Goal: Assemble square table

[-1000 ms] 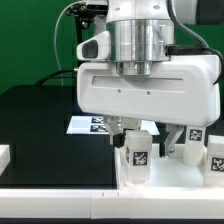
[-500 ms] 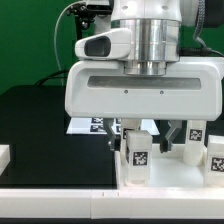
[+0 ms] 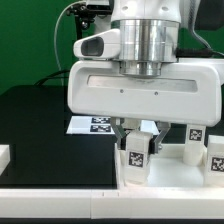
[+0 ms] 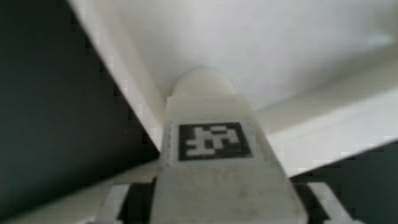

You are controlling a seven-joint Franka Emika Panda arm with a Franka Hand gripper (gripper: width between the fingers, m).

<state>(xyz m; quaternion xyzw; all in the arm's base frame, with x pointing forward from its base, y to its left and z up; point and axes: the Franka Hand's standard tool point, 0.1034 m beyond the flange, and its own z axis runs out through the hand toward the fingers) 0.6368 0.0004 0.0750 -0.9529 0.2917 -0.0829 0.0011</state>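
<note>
My gripper (image 3: 136, 133) is shut on a short chunky white table leg (image 3: 137, 153) with a black-and-white tag. The leg stands slightly tilted in the corner of the white square tabletop (image 3: 170, 175). In the wrist view the leg (image 4: 214, 140) sits between my fingers (image 4: 125, 200), with the tabletop's raised rim (image 4: 134, 80) running diagonally beneath it. Two more tagged white legs (image 3: 190, 141) (image 3: 215, 152) stand at the exterior view's right. The robot's hand hides little of the tabletop.
The marker board (image 3: 98, 124) lies on the black table (image 3: 40, 130) behind the held leg. A small white part (image 3: 4, 156) sits at the exterior view's left edge. A green backdrop stands behind.
The hand has closed on the leg. The held leg now tilts where it stood upright before.
</note>
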